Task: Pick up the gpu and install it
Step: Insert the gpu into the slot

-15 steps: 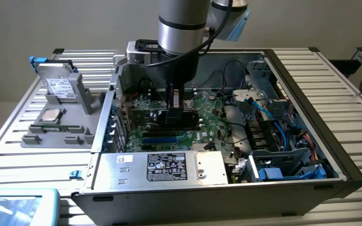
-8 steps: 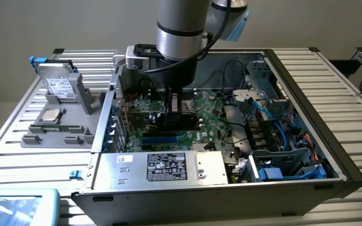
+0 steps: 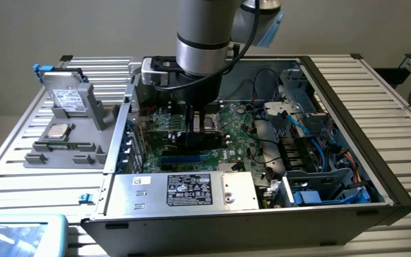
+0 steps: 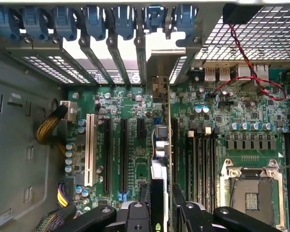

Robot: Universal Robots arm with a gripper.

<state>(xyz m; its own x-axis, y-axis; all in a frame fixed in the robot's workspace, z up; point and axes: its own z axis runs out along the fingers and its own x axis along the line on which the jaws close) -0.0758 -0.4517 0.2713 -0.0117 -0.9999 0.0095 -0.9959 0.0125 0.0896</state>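
The gpu (image 3: 201, 142) hangs inside the open computer case (image 3: 377, 176), its black cooler block just above the green motherboard (image 3: 245, 136). My gripper (image 3: 197, 122) reaches straight down from the arm and is shut on the card's upper edge. In the wrist view the gpu (image 4: 160, 145) appears edge-on between the black fingers (image 4: 135, 217), standing over the expansion slots of the motherboard (image 4: 125, 106). Its silver end bracket (image 4: 159, 65) reaches the case's rear slot openings. I cannot tell whether the card's edge sits in a slot.
Blue slot latches (image 4: 87, 21) line the rear wall. The CPU socket (image 4: 253, 193) and red cables (image 4: 246, 63) lie beside the card. A silver labelled box (image 3: 191, 190) and a drive cage (image 3: 320, 187) fill the case's near side. A hard drive (image 3: 66, 96) stands on a grey fixture (image 3: 70, 144) outside.
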